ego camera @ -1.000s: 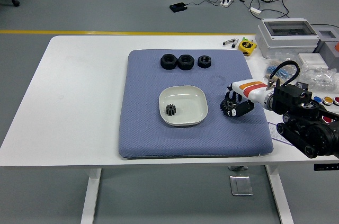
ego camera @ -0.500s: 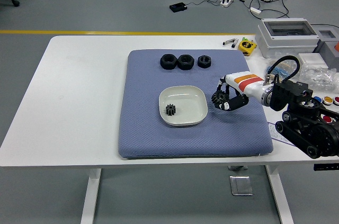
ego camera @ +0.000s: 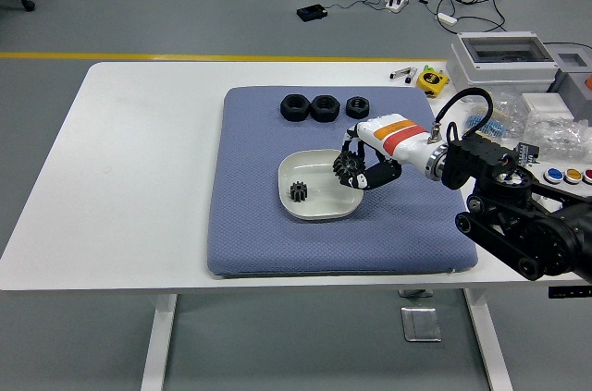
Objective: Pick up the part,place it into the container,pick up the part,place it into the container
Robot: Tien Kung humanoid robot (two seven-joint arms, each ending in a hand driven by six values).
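A white square dish (ego camera: 298, 209) sits in the middle of the blue mat (ego camera: 259, 243). One small black gear (ego camera: 298, 191) lies inside it at the left. My right hand (ego camera: 361, 169) hovers over the dish's right rim, its fingers curled around a second black gear (ego camera: 348, 165). Three black ring-shaped parts (ego camera: 324, 107) stand in a row at the mat's far edge. My left arm does not show.
A grey lidded box (ego camera: 504, 63), a yellow tape measure (ego camera: 431, 80), plastic bags and coloured buttons (ego camera: 564, 174) crowd the table's right side. The left part of the white table (ego camera: 139, 169) is bare.
My right hand has carried the gear leftward from the mat's right side to above the dish's right rim, lifting slightly.
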